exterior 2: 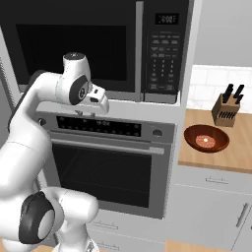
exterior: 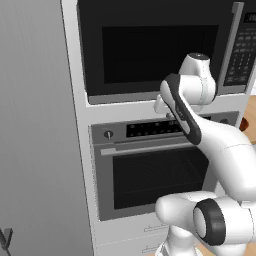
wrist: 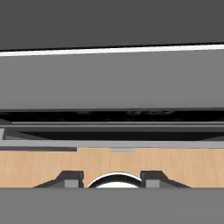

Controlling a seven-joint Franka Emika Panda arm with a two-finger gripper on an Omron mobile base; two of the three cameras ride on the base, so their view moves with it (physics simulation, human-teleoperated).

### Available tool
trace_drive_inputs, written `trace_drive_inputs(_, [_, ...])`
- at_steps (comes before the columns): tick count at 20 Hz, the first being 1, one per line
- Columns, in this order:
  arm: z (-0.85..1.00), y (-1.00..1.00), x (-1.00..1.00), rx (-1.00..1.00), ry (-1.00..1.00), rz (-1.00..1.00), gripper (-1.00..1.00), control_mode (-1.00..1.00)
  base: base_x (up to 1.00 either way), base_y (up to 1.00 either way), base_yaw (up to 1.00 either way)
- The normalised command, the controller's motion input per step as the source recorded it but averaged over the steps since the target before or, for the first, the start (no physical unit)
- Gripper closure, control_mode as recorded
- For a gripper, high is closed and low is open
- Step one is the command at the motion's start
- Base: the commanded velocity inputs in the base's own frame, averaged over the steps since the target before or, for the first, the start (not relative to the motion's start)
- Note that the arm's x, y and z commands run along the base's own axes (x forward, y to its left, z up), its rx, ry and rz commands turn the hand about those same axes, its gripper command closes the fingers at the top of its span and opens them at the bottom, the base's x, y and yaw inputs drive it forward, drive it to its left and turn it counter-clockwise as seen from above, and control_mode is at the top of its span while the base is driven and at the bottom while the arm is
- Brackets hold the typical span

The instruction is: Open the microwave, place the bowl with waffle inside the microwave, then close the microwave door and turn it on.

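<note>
Right base view: the wide black glass-fronted microwave door [exterior 2: 74, 49] is shut, its slim grey vertical handle [exterior 2: 139, 47] untouched. The shallow reddish-brown bowl with waffle [exterior 2: 206, 138] sits on the wooden counter [exterior 2: 236, 147] to the right, near a knife block [exterior 2: 226, 110]. The two-finger gripper [exterior 2: 101, 101] hovers below the door — fingers apart, holding nothing. Reaching from here, it may miss the handle and bump the steel oven [exterior 2: 106, 162].
</note>
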Motion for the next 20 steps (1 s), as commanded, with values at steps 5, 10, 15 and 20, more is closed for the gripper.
trace_drive_inputs(5, [-0.05, 0.00, 0.00, -0.01, 0.03, 0.00, -1.00, -1.00, 0.00, 0.00, 0.00])
trace_drive_inputs(10, [-0.03, 0.00, -0.01, -0.01, 0.02, 0.00, -1.00, -1.00, 0.00, 0.00, 0.00])
trace_drive_inputs(15, [0.30, -0.03, -0.53, 0.00, -0.46, 0.00, -1.00, -1.00, 0.00, 0.00, 0.00])
trace_drive_inputs(20, [0.99, 0.00, -0.07, -0.01, -0.64, 0.00, -1.00, -1.00, 0.00, 0.00, 0.00])
